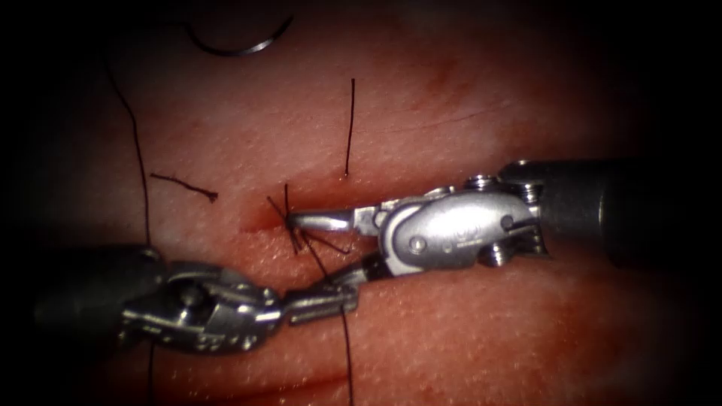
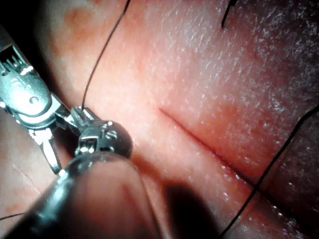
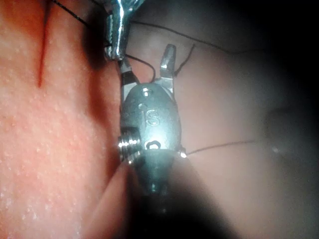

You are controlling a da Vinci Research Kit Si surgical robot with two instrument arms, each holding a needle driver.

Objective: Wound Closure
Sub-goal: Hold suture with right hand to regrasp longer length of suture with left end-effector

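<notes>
L tool [image 1: 320,301] fingers on thread [image 1: 347,353]; needle [image 1: 239,46] loose on tissue [image 1: 489,338].

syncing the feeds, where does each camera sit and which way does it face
Endoscope: above and in front, facing the cut in the tissue; left claw shut on thread, right claw open, empty; needle loose on the tissue.
Left wrist: on left arm, looking along shaft at its claw.
Right wrist: on right arm, looking along shaft at its claw.
Shared: both wrist views show both claws.
</notes>
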